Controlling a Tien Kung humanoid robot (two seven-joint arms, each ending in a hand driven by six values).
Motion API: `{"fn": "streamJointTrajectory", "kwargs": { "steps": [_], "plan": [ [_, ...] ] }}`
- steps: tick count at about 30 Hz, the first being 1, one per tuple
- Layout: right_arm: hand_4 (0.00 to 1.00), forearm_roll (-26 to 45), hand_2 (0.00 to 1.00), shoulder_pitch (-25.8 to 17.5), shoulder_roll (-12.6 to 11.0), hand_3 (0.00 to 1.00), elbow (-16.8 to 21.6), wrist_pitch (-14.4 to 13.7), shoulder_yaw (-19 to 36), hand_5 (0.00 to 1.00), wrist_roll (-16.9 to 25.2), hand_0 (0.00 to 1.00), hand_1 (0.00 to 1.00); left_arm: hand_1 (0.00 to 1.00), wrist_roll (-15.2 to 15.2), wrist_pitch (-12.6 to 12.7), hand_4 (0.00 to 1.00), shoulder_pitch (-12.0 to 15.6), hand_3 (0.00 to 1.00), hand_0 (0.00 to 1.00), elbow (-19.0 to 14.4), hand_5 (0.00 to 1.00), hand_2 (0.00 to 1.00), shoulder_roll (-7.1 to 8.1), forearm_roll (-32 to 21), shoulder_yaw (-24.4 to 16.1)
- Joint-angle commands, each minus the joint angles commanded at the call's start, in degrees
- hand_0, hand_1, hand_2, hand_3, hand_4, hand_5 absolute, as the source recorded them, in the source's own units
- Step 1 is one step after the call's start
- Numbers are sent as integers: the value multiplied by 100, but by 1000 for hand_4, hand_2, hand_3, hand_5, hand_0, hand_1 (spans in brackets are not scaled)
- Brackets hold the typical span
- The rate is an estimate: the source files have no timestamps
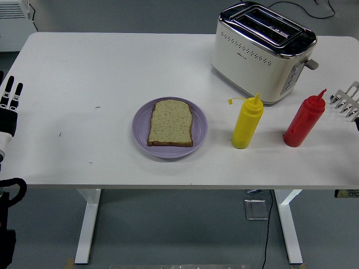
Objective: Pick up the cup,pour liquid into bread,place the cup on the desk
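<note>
While both hands sit at the table's [84, 67] side edges, nothing is held: left hand [9, 106] fingers straight and relaxed, right hand [346, 102] almost wholly out of view beyond the red squeeze bottle [303, 121]. Yellow squeeze bottle [247, 123] stands between that bottle and the purple plate [140, 131] bearing a bread slice [170, 123], mid-table. Toaster [263, 51] at far right corner.

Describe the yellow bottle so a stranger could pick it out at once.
Start at the cream and chrome toaster at the far right of the white table. In front of it stand two plastic squeeze bottles; take the yellow squeeze bottle, nearer the purple plate than the red squeeze bottle.
</note>
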Motion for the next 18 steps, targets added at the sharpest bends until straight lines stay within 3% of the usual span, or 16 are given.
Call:
{"fn": "streamJointTrajectory", "kwargs": {
  "steps": [11, 18],
  "plan": [
    [863, -72, 998, 154, -10, 998, -4, 15, -570, 114, -30, 998, 934, 743, 0, -1, 515, 27, 703, 786, 2, 998, 743, -1, 1, 19],
    [861, 64, 998, 561, 5, 998, -235, 119, -867, 121, -112, 998, 935, 743, -1, -3, 514, 24, 703, 786, 2, 998, 743, -6, 2, 11]
  ]
}}
